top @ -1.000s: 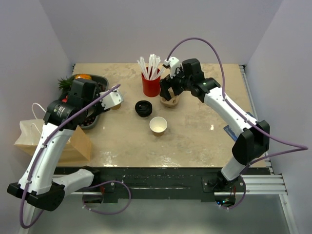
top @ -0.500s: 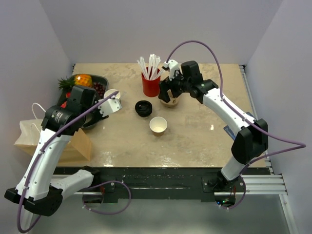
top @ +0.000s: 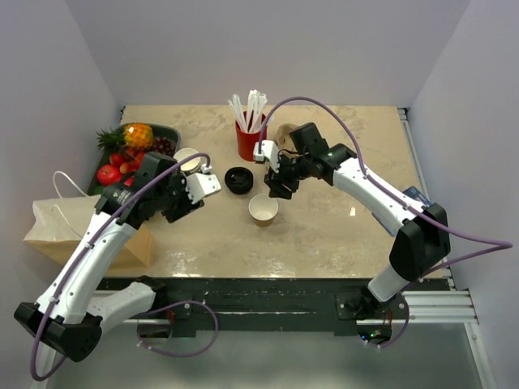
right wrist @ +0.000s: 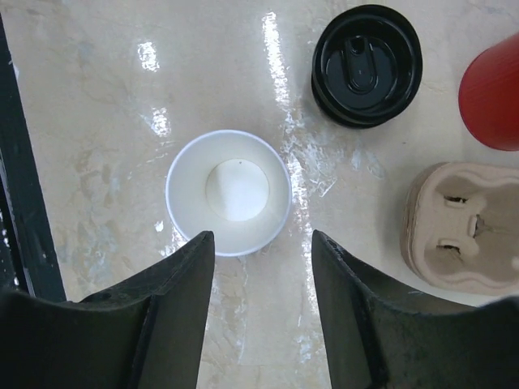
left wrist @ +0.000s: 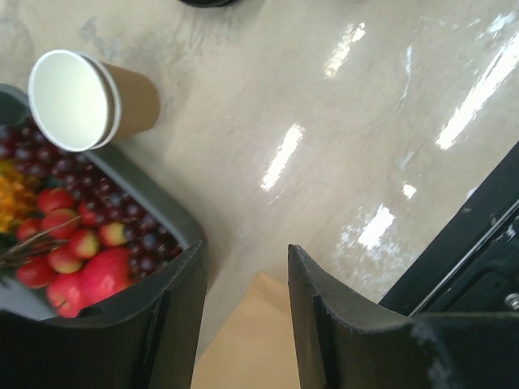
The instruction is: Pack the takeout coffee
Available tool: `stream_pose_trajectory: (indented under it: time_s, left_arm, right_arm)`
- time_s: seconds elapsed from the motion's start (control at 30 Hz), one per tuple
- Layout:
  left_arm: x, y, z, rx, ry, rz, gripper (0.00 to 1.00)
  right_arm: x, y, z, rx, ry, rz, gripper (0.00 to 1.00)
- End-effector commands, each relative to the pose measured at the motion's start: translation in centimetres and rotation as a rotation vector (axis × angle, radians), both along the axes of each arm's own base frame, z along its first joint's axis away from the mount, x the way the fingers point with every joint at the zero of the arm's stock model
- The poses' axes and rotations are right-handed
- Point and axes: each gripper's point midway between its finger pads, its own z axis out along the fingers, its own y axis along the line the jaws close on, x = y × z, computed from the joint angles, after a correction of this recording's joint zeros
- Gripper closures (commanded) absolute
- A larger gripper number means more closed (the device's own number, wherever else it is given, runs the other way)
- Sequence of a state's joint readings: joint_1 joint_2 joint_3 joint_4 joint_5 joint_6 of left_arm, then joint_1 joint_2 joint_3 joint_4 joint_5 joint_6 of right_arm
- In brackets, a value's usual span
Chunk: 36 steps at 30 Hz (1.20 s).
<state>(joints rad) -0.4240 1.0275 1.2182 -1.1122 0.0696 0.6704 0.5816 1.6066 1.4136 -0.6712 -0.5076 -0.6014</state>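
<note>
A small stack of black lids is lying on the table (top: 324,235), near the red straw cup (top: 251,144). Looking down, I'm seeing only its round black top lid, sip hole showing; there's no cup body under it.

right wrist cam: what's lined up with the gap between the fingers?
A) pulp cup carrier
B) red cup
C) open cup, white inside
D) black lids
C: in the right wrist view the open cup sits on the table in line with the gap of the right gripper, while the black lids, red cup and cup carrier lie off to one side.
</note>
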Motion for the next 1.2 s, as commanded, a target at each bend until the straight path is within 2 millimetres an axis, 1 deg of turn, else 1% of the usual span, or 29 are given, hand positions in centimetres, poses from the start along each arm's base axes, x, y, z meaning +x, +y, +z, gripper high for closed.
stream_pose_trajectory:
  time_s: [0.0,0.03,0.07,0.1,0.13,0.17,0.2,0.23,0.27,0.3,0.37,0.4,0.43,0.47,0.53,0.57,0.67,0.73,0.77,0.8,0.87,1.03,1.17]
  left_arm:
    - [2.2,-3.8,-0.9,-0.203,-0.031,0.018,0.53]
    - [2.4,-4.7,-1.3,-0.242,-0.006,0.018,0.53]
    - [3.3,-5.6,-1.3,-0.269,-0.021,0.010,0.56]
    - [4.0,-6.2,-2.3,-0.270,0.007,0.009,0.57]
    - [4.5,-6.8,-2.6,-0.280,0.009,-0.003,0.58]
    - [5.8,-7.5,-2.4,-0.297,-0.026,-0.014,0.60]
    - [6.8,-8.0,-3.3,-0.287,-0.013,-0.021,0.61]
    - [7.6,-8.4,-3.5,-0.286,-0.026,-0.033,0.62]
    - [8.9,-9.1,-3.1,-0.303,-0.064,-0.052,0.62]
    - [9.7,-9.7,-3.8,-0.299,-0.052,-0.069,0.62]
    - [10.7,-11.1,-4.1,-0.319,-0.061,-0.138,0.62]
    - [11.4,-11.7,-5.1,-0.316,-0.037,-0.151,0.62]
    - [11.6,-12.3,-5.5,-0.320,-0.031,-0.185,0.62]
    - [12.2,-12.7,-6.8,-0.313,-0.012,-0.201,0.61]
    - [13.1,-13.2,-7.6,-0.302,-0.018,-0.219,0.61]
    - [13.7,-13.4,-8.7,-0.293,-0.004,-0.221,0.61]
    - [15.4,-14.1,-9.4,-0.287,-0.010,-0.223,0.59]
    - [15.9,-14.6,-9.6,-0.299,-0.014,-0.227,0.59]
    - [16.3,-14.8,-10.0,-0.300,-0.015,-0.226,0.59]
    - [16.5,-15.2,-9.8,-0.306,-0.019,-0.232,0.59]
    - [16.8,-15.4,-10.5,-0.306,-0.004,-0.233,0.59]
    - [16.3,-15.9,-11.8,-0.302,0.035,-0.247,0.60]
    - [15.8,-16.1,-12.1,-0.307,0.062,-0.254,0.60]
  right_arm:
    - [-0.5,-0.3,1.2,0.021,-0.043,0.039,0.48]
    - [-0.5,-0.3,1.5,0.023,-0.048,0.035,0.48]
    - [-0.5,-0.4,1.8,0.025,-0.051,0.027,0.48]
    - [-0.5,-0.6,1.9,0.015,-0.047,0.019,0.49]
    - [-0.4,-0.7,2.5,0.014,-0.059,0.020,0.50]
    - [-0.4,-0.8,2.8,0.010,-0.066,0.020,0.50]
    - [-0.4,-1.2,2.9,-0.002,-0.063,0.010,0.50]
    - [-0.3,-1.2,3.5,0.007,-0.071,0.000,0.50]
    - [-0.3,-1.4,4.0,0.021,-0.061,-0.026,0.50]
    - [0.2,-1.8,4.5,0.038,-0.061,-0.057,0.50]
    - [0.3,-2.3,5.3,0.076,-0.032,-0.115,0.50]
    - [1.1,-3.1,5.6,0.095,-0.030,-0.155,0.50]
    - [1.1,-3.4,5.7,0.109,-0.016,-0.171,0.50]
    - [1.6,-4.4,6.0,0.125,-0.007,-0.216,0.50]
    - [2.2,-5.3,6.3,0.130,-0.008,-0.255,0.50]
    - [2.6,-6.1,6.5,0.128,-0.014,-0.279,0.50]
    - [3.3,-7.2,6.9,0.111,-0.042,-0.311,0.49]
    - [3.4,-7.5,7.0,0.104,-0.046,-0.316,0.49]
    - [3.5,-7.5,7.0,0.104,-0.045,-0.319,0.49]
    - [3.4,-7.5,6.9,0.104,-0.040,-0.320,0.49]
    - [3.4,-7.5,6.8,0.104,-0.036,-0.325,0.48]
    - [3.7,-7.7,6.4,0.089,-0.040,-0.336,0.48]
    - [3.9,-7.7,6.3,0.085,-0.039,-0.337,0.48]
